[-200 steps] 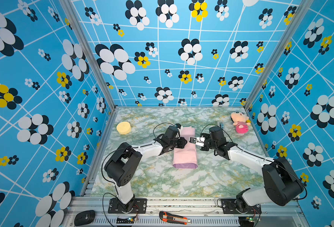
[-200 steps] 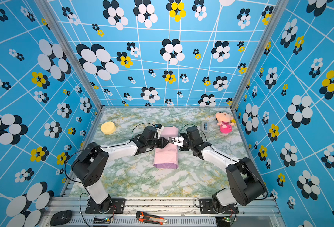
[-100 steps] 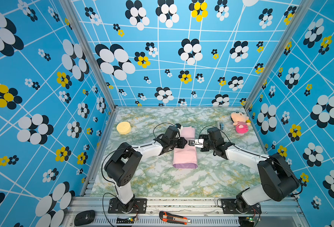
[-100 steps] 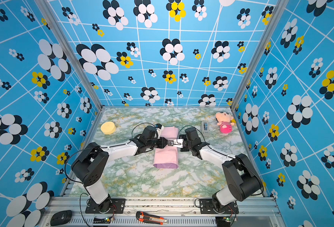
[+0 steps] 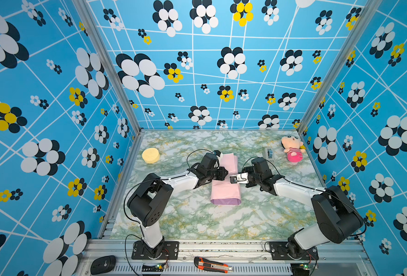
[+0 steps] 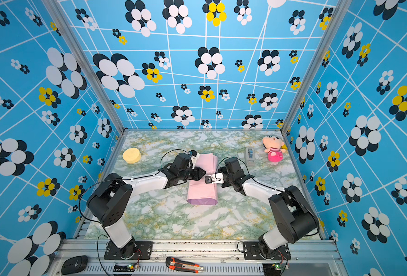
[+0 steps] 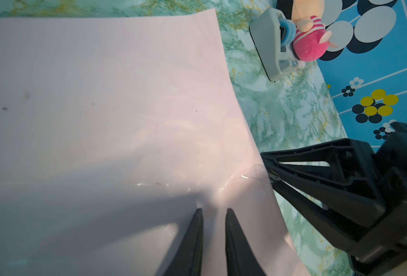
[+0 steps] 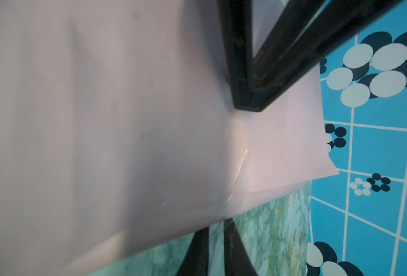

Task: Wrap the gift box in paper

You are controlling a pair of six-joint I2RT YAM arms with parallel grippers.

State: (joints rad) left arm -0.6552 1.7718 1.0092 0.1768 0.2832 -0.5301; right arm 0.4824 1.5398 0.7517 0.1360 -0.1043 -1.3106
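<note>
The paper (image 5: 225, 191) lies mid-table folded into a long pale pink parcel with a lilac near end, in both top views (image 6: 203, 188). The gift box is hidden inside it. My left gripper (image 5: 226, 172) rests tips-down on the parcel's top; in the left wrist view it (image 7: 213, 210) shows a narrow gap with only paper (image 7: 102, 107) behind. My right gripper (image 5: 231, 179) meets it from the right at the paper's edge. Its jaws (image 8: 218, 227) stand slightly apart over the table. A clear tape strip (image 8: 239, 167) runs from the paper (image 8: 102, 119) to its tips.
A grey tape dispenser (image 5: 268, 153) and a pink plush doll (image 5: 293, 149) sit at the back right. A round yellow sponge (image 5: 151, 155) lies back left. On the front rail are a utility knife (image 5: 212, 264) and a mouse (image 5: 103, 264).
My right gripper has lowered at the parcel's edge and its jaws have parted a little. The left arm and the paper have stayed put.
</note>
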